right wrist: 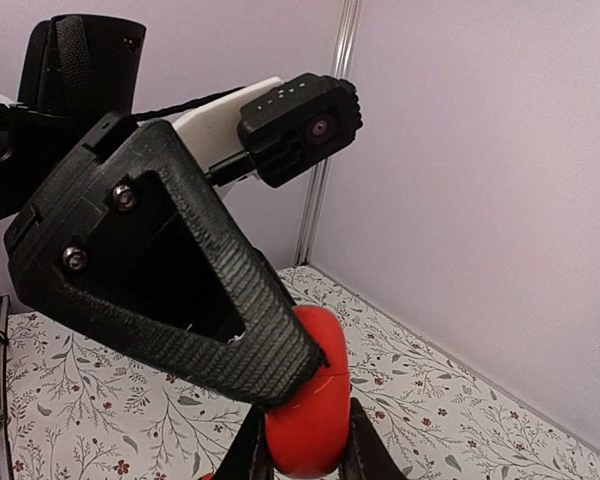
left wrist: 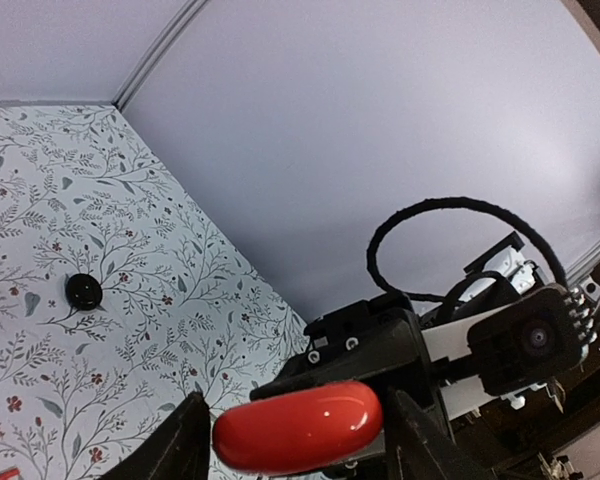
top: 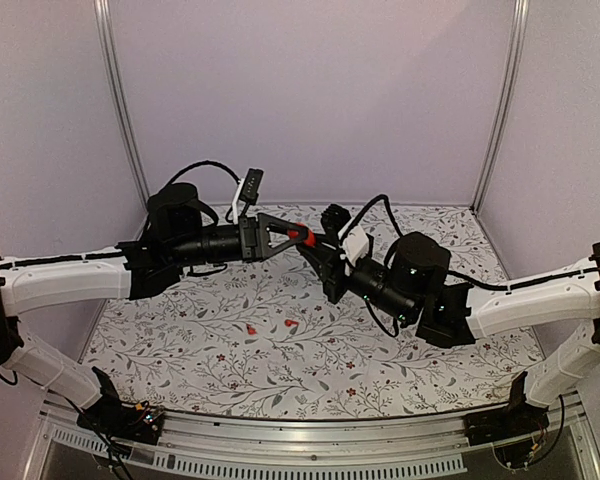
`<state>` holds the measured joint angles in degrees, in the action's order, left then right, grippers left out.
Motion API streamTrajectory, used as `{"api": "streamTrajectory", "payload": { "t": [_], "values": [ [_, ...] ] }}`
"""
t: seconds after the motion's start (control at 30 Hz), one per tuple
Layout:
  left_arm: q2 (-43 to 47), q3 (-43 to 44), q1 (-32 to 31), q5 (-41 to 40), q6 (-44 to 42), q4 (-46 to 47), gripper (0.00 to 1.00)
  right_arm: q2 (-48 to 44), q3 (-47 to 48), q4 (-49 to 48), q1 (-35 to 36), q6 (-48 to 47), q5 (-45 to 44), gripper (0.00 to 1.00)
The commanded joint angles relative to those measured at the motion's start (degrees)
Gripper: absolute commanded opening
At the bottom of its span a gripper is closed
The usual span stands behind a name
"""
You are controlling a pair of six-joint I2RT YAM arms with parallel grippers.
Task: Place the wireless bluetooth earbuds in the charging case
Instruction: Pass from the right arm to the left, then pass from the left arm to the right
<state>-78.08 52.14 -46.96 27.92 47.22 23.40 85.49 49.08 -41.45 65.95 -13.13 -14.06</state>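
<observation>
A red case (right wrist: pixel 315 410) is clenched in mid-air by the right hand (right wrist: pixel 305 460), half hidden behind the left hand (left wrist: pixel 300 455). The left fingers flank it — contact cannot be made out. Two red earbuds (top: pixel 252 328) are seen on the desk (top: pixel 430 350) below both hands. A black round piece (left wrist: pixel 83 291) beyond the left hand is too small to identify.

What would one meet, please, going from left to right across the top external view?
Left arm's base → red earbud → second red earbud → right arm's base.
</observation>
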Motion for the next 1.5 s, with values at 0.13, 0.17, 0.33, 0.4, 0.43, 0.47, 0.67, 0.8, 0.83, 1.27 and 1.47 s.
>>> {"api": "streamTrajectory", "payload": {
  "t": [0.13,0.17,0.33,0.4,0.43,0.47,0.67,0.8,0.83,1.27,1.47],
  "values": [
    [-1.21,1.39,0.33,0.62,0.74,1.65,0.54,-0.15,-0.39,-0.48,0.21,-1.39,0.62,0.12],
    [-1.23,1.39,0.33,0.56,0.8,1.59,0.54,-0.08,-0.39,-0.47,0.35,-1.64,0.64,0.12],
    [-1.45,1.52,0.54,0.31,1.37,1.3,0.53,0.27,-0.39,-0.39,0.58,-2.74,0.41,0.12],
    [-1.37,1.39,0.59,0.12,1.34,1.14,0.49,0.29,-0.39,-0.43,0.6,-2.95,0.35,0.12],
    [-1.37,1.37,0.58,0.01,1.38,1.02,0.47,0.29,-0.39,-0.43,0.66,-3.03,0.24,0.12],
    [-1.36,1.41,0.58,-0.01,1.26,0.88,0.45,0.41,-0.32,-0.41,0.67,-3.09,0.12,0.12],
    [-1.29,1.55,0.7,-0.23,-0.06,-0.2,0.41,0.46,-0.26,-0.23,0.67,-3.24,-0.08,0.2],
    [-1.36,1.81,0.72,-0.77,-1.69,-1.78,0.4,0.38,0.1,0.01,0.67,-2.83,-0.75,0.34],
    [-1.37,1.9,0.7,-1.08,-2.08,-2.26,0.4,0.33,0.24,0.16,0.71,-2.66,-0.77,0.36],
    [-1.23,3.29,0.2,-4.59,-6.25,-7.27,0.39,1.89,2.74,4.26,0.67,-2.61,-1.69,0.29],
    [-1.46,3.84,-0.52,-4.75,-6.72,-7.47,0.39,2.37,3.64,5.36,0.67,-2.4,-2.32,0.31]
  ]
}}
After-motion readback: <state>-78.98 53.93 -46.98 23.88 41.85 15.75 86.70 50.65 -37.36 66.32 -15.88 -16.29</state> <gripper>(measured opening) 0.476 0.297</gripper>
